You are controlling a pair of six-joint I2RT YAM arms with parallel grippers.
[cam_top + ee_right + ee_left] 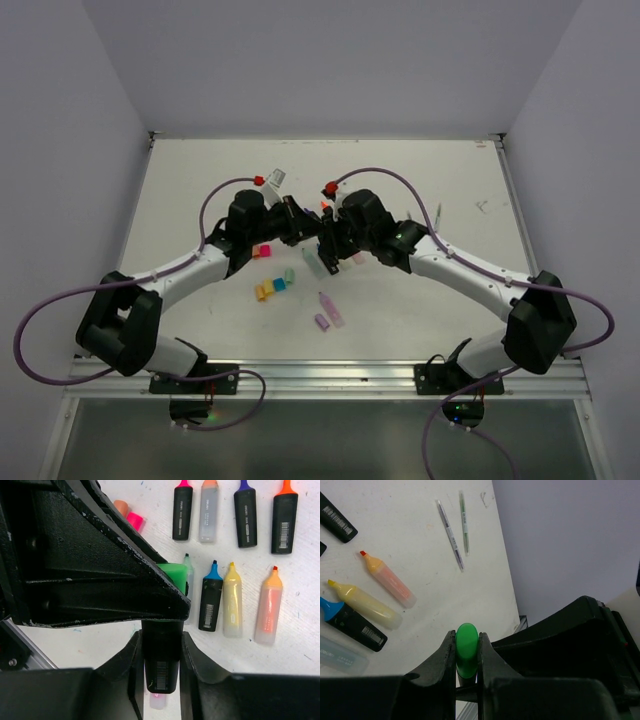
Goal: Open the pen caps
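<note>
Centrally above desk (pixel 420 190), both arms meet tip to tip. Left end effector (pixel 466 650) clamped narrow on green cap (pixel 466 639), cap raised off desk. Right end effector (pixel 161 647) grips black highlighter (pixel 161 665) by body, green cap at its far end. Loose caps (pixel 279 285) lie on desk, nearer arm bases. Uncapped highlighters (pixel 232 600) lie in rows.

Top external camera looks steeply down from the near edge over the whole table (pixel 200 180); both wrist cameras sit close, sharing the green cap (pixel 466 642).
</note>
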